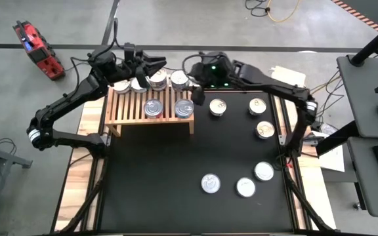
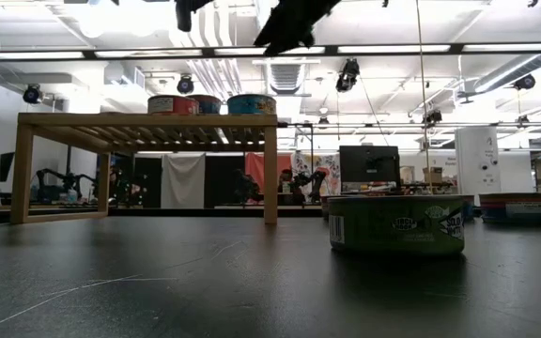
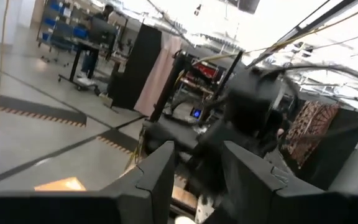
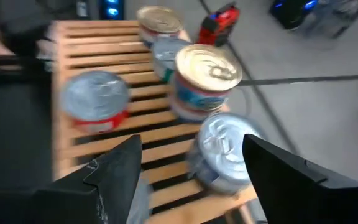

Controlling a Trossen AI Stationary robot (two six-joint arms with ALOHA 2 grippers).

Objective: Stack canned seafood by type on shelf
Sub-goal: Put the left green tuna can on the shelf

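The shelf [image 1: 128,110] is a light-wood slatted rack at the table's far left. Several cans of seafood stand on its top, among them a gold-lidded can [image 4: 207,70] on top of another, a silver can with a red label [image 4: 96,102] and a silver can [image 4: 224,148] by the shelf's right end. More cans [image 1: 217,107] [image 1: 210,183] rest on the black mat. My right gripper [image 4: 191,168] hovers open above the shelf's right end [image 1: 197,95], holding nothing. My left gripper [image 1: 155,64] stays raised over the shelf's far edge, open [image 3: 197,186] and holding nothing.
Loose cans stand on the mat to the right of the shelf [image 1: 258,105] [image 1: 265,129] and toward the near right [image 1: 264,171] [image 1: 245,187]. One green-labelled can [image 2: 397,223] is close to the low camera. The black mat [image 1: 149,177] covers the table.
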